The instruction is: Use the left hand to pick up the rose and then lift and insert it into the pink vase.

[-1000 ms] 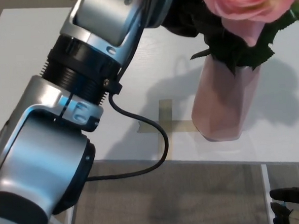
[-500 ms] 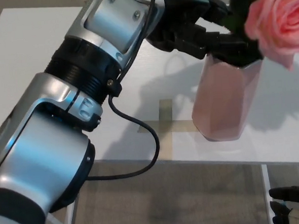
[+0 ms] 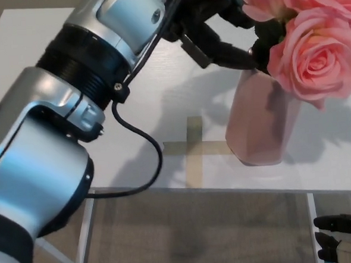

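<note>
Blooming pink rose (image 3: 314, 63) (dark leaves) standing in pink vase (image 3: 260, 126), left hand (image 3: 214, 28) open beside it.

**White table, vase and tape cross**

White table (image 3: 33, 51), front edge running along the lower frame. Pink vase (image 3: 259, 123) stands upright on it, right of centre. Tan tape cross (image 3: 194, 147) stuck flat to the top, just left of the vase base.

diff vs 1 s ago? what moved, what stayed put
The rose swung from over the pink vase toward picture right, its blooms now hanging over the vase's right side. The left hand dropped lower beside the vase mouth; gripper open. Vase, tape cross and right hand unchanged.
</note>
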Robot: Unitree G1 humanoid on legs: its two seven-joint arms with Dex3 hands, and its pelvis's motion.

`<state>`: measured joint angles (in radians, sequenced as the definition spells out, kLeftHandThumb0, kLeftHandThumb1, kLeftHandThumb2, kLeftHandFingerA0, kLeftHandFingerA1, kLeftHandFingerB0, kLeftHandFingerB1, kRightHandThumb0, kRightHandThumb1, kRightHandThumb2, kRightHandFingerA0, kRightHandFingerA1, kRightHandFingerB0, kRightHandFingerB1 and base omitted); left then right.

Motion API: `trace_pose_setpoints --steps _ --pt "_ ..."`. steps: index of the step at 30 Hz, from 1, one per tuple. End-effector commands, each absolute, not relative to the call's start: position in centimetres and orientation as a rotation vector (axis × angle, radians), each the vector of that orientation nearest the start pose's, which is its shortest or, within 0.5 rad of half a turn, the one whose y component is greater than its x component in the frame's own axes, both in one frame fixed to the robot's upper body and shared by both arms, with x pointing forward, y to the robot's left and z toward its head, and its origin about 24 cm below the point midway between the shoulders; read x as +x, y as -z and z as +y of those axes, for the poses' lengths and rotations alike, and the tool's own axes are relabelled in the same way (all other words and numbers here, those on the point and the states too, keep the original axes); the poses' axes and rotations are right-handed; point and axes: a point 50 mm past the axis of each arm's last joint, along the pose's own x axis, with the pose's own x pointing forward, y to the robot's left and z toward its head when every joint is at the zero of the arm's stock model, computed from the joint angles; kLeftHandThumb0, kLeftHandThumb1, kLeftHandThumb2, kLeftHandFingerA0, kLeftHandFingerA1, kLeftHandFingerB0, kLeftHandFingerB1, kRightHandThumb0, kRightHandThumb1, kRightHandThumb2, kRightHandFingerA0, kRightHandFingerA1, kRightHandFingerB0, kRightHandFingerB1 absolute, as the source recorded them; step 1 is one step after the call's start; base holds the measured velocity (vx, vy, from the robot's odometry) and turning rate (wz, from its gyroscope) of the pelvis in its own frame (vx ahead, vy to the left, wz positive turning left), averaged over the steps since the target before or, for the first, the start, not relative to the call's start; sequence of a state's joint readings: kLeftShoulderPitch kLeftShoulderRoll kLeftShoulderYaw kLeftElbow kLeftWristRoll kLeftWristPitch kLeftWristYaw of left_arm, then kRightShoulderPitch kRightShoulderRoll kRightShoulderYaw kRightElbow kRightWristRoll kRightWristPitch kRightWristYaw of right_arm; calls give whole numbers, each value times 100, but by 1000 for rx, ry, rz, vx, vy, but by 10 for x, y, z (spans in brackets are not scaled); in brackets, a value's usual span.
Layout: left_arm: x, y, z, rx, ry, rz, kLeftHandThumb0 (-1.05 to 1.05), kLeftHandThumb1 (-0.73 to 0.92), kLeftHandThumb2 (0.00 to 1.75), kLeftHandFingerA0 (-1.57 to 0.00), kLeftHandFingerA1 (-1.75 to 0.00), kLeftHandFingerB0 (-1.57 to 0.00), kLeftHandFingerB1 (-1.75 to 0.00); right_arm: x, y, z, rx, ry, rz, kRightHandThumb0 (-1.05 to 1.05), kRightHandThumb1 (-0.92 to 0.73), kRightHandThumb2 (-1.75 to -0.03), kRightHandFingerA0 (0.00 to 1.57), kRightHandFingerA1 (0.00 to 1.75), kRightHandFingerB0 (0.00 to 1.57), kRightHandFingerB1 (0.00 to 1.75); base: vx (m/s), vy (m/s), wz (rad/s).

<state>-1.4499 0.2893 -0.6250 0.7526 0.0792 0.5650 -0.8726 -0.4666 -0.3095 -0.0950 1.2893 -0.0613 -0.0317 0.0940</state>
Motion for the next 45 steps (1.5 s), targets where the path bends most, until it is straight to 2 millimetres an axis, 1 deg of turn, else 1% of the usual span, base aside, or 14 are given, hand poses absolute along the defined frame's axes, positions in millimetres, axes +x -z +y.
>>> trace_pose_setpoints --steps 1,13,14,16,17,28,30,31,34,35,37,39,40,45 --pt "389 -272 48 1110 882 295 -70 36 83 0 -7 0 -4 255 82 -253 -225 84 816 -35 -66 -58 62 48 55 43 0 0 0" --pt "397 -272 93 1068 830 353 -86 34 72 -2 -14 0 -2 246 88 -254 -213 92 838 -37 -66 -59 62 48 56 44 0 0 0" --pt "396 -271 100 1047 823 358 -91 43 63 0 -21 0 -9 245 89 -253 -215 90 841 -35 -51 -91 57 64 45 57 0 0 0" --pt "395 -271 109 1015 812 346 -82 33 72 -4 -16 0 -2 245 90 -252 -218 89 842 -35 -51 -91 56 64 45 57 0 0 0" --pt "395 -272 111 998 808 340 -80 33 71 -3 -16 0 -3 245 90 -252 -218 90 840 -36 -66 -59 61 47 55 44 0 0 0" --pt "376 -265 150 880 777 134 -72 31 69 0 -13 0 -9 238 94 -254 -224 105 847 -35 -66 -59 61 47 54 43 0 0 0" --pt "342 -235 183 788 682 -54 -56 36 79 0 -38 -9 -33 233 96 -257 -216 129 852 -35 -66 -59 62 48 54 43 0 0 0" --pt "315 -216 203 726 640 -141 -29 18 82 -8 -50 -7 -49 230 97 -259 -209 150 857 -35 -66 -59 62 48 54 43 0 0 0" --pt "302 -210 210 707 616 -171 -29 18 82 -8 -50 -7 -49 230 98 -259 -207 157 859 -35 -66 -59 62 48 54 43 0 0 0" --pt "285 -199 222 644 608 -185 -50 47 55 -40 -36 -37 -32 225 100 -259 -198 172 867 -34 -66 -58 63 48 54 43 0 0 0" --pt "244 -182 244 537 577 -190 -46 48 55 -43 -38 -40 -33 215 107 -259 -178 207 887 -35 -66 -59 62 48 53 43 0 0 0" --pt "238 -181 245 522 574 -186 -46 48 55 -43 -38 -40 -33 213 108 -260 -175 212 890 -35 -66 -59 62 48 53 43 0 0 0" --pt "209 -166 257 430 568 -139 -48 39 75 -45 -53 -34 -45 205 112 -259 -160 240 904 -34 -66 -59 66 50 54 44 0 0 0" --pt "187 -151 264 370 560 -104 -45 38 75 -45 -54 -33 -45 200 114 -261 -153 257 909 -33 -66 -59 66 50 54 44 0 0 0"
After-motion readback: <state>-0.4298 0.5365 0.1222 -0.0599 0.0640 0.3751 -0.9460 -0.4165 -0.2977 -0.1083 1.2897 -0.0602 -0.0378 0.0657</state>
